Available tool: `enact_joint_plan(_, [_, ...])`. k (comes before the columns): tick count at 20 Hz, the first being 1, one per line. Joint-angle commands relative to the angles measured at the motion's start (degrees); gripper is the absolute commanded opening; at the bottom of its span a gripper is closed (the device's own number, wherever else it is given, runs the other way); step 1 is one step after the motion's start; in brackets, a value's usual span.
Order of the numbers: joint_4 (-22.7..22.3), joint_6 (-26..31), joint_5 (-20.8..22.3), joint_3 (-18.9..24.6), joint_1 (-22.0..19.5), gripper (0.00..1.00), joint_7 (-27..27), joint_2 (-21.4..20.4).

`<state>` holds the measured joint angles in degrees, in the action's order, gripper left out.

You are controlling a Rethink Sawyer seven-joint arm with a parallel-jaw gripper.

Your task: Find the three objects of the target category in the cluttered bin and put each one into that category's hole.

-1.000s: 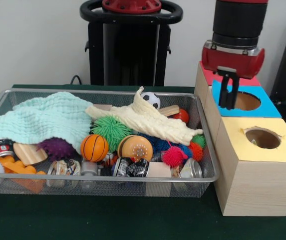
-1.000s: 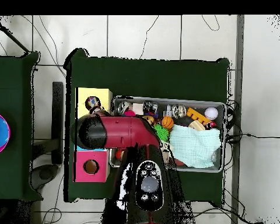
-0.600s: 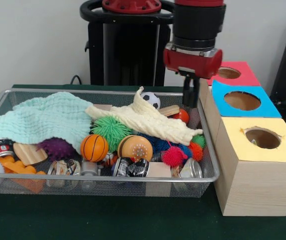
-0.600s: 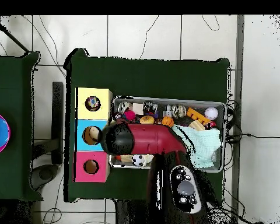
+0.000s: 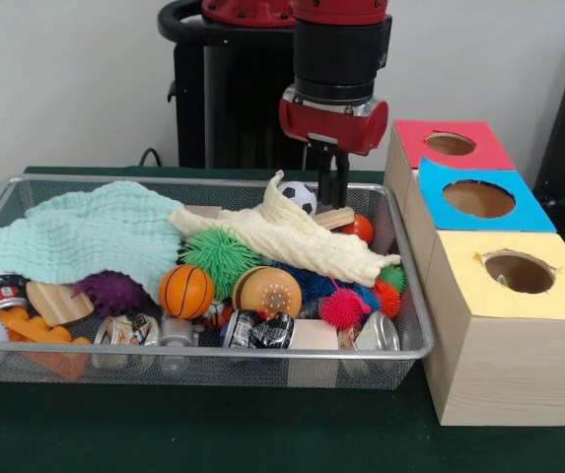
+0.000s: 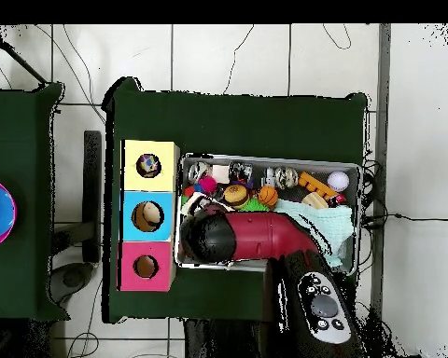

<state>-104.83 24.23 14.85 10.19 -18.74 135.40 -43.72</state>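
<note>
The gripper (image 5: 334,187) is hanging over the far right part of the wire basket (image 5: 400,350), just above the wooden block (image 5: 333,218) and beside the small soccer ball (image 5: 300,197). Its dark fingers are reading as one narrow black bar from the front, so whether a gap is showing between them cannot be told, and nothing is visibly held. From overhead the red arm (image 6: 256,237) is covering the near half of the basket and hiding the gripper entirely.

The cream cloth (image 5: 292,239) is lying across the middle of the clutter and the mint cloth (image 5: 85,236) is draping over the left, each burying whatever sits beneath. A green spiky ball (image 5: 220,254) and a purple spiky ball (image 5: 112,292) are poking out from under them. The mini basketball (image 5: 185,291) is sitting in the open, near the burger toy (image 5: 266,291). Cans along the front wall are only partly showing through the mesh.

Beside the basket are standing the yellow box (image 5: 504,325), blue box (image 5: 479,202) and red box (image 5: 450,146); something small, possibly a ball, is resting inside the yellow box's hole (image 6: 149,166).
</note>
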Motion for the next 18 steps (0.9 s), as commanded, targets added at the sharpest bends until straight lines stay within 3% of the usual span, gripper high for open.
enact_joint_plan(1, [-2.22,2.13,4.17,7.74,-0.01,0.00,-8.38,-0.87])
enact_joint_plan(7, [-1.12,5.32,3.57,8.28,0.96,0.00,-7.62,-1.56])
enact_joint_plan(18, [7.50,7.53,5.72,6.41,4.11,0.00,-8.38,3.57])
